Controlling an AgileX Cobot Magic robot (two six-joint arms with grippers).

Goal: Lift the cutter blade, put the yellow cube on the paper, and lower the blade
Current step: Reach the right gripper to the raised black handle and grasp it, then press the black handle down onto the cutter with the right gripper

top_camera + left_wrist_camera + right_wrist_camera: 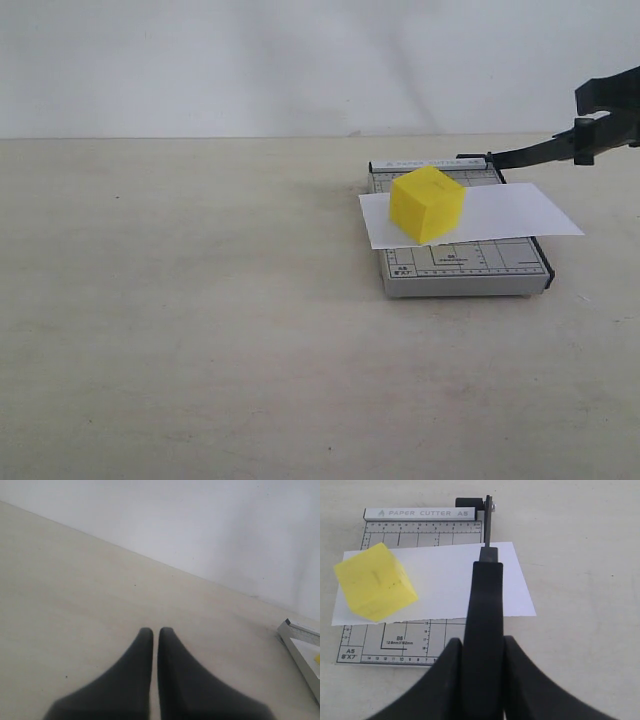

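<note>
The yellow cube [427,204] [375,582] rests on the white paper [520,212] [445,580], which lies across the grey gridded cutter base [465,268] [395,640]. The cutter blade [528,154] [483,610] is raised, angling up from its hinge toward the right. My right gripper [605,120] [482,642] is shut on the blade's thick black handle, one finger on each side. My left gripper [155,630] is shut on nothing, over bare table away from the cutter; it does not show in the exterior view.
The beige table [180,330] stretches wide to the left and front of the cutter. A pale wall [300,60] stands behind it. A corner of the cutter base [300,645] shows at the edge of the left wrist view.
</note>
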